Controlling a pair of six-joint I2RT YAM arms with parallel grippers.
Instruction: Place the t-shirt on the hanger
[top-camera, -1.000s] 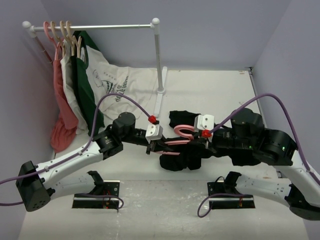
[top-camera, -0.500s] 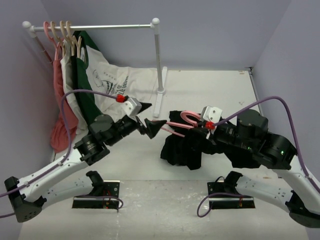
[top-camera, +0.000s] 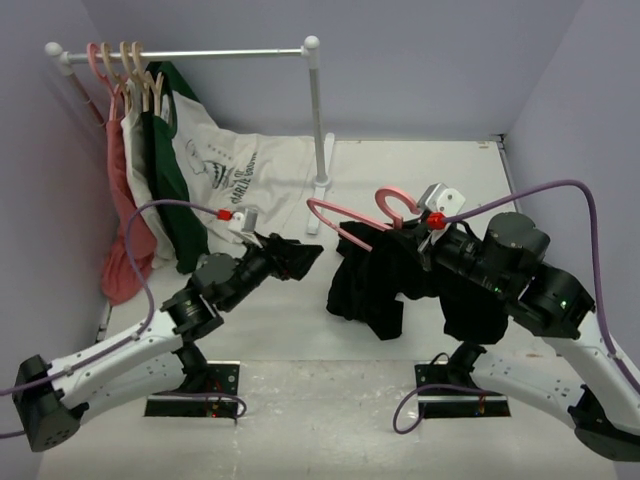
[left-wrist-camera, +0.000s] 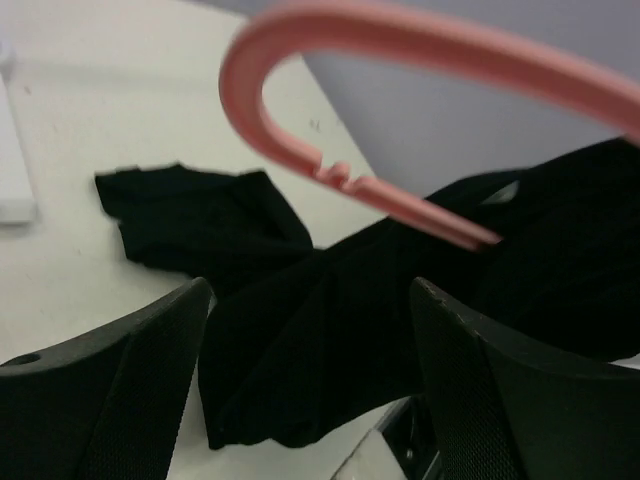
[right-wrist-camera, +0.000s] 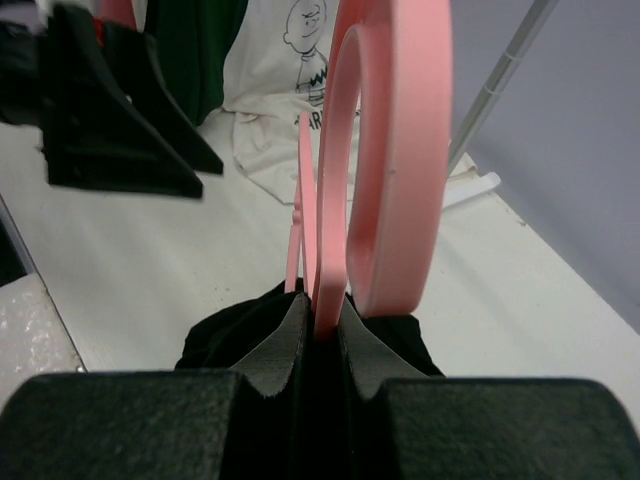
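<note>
The pink hanger (top-camera: 345, 228) is lifted off the table, hook up, and my right gripper (top-camera: 418, 224) is shut on its neck just below the hook. The black t-shirt (top-camera: 372, 282) droops from it, bunched, its lower folds on the table. In the right wrist view the fingers clamp the hanger (right-wrist-camera: 395, 150) at the gripper (right-wrist-camera: 322, 325), with the t-shirt (right-wrist-camera: 225, 335) below. My left gripper (top-camera: 303, 258) stands open to the left of the shirt, holding nothing. Its wrist view has the hanger's end (left-wrist-camera: 300, 40) above and the t-shirt (left-wrist-camera: 330, 320) beyond the spread gripper (left-wrist-camera: 310, 290).
A clothes rail (top-camera: 190, 52) at the back left carries several garments, among them a pink one (top-camera: 125, 230) and a dark green shirt (top-camera: 180, 200). A white printed shirt (top-camera: 245, 170) spreads onto the table. The rail's post (top-camera: 318, 120) stands just behind the hanger.
My left gripper has opened, let go at the hanger's left end and drawn back to the left. The right arm has raised the hanger, lifting the shirt with it.
</note>
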